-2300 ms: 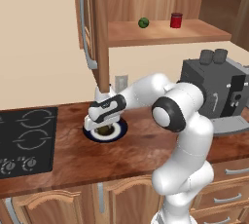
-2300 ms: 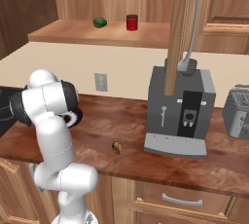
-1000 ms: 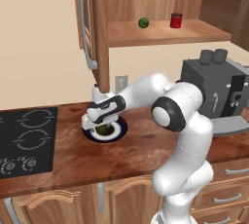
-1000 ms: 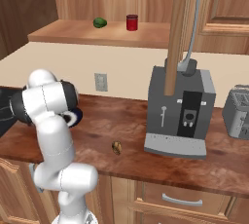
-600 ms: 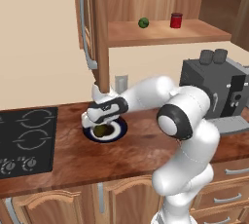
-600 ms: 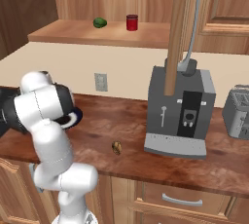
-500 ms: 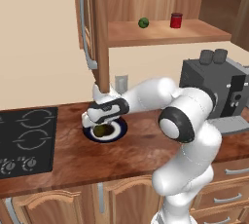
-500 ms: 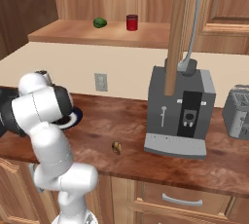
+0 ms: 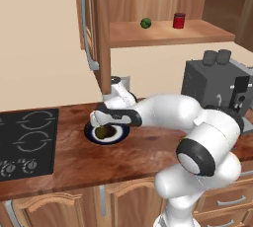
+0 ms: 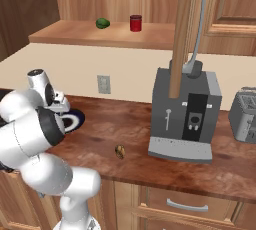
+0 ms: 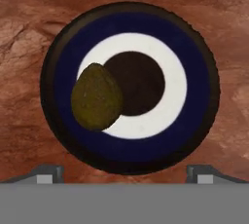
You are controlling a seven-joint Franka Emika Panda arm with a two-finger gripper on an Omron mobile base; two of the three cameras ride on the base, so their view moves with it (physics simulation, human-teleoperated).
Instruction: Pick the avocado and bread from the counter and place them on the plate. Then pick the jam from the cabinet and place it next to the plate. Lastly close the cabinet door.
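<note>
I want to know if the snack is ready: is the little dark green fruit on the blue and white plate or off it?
On it. The dark olive-green avocado lies on the blue-rimmed round plate, across its dark centre and white ring.

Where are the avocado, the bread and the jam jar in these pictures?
avocado (image 11: 97, 97): hand view, middle of the fruit, on the plate.
bread (image 10: 120, 151): right base view, middle of the lump, on the counter.
jam (image 9: 179, 20): left base view, jar's side, on the cabinet shelf.

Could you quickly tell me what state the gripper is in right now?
Gripper: open, holding nothing, above the plate with the avocado on it.
</note>
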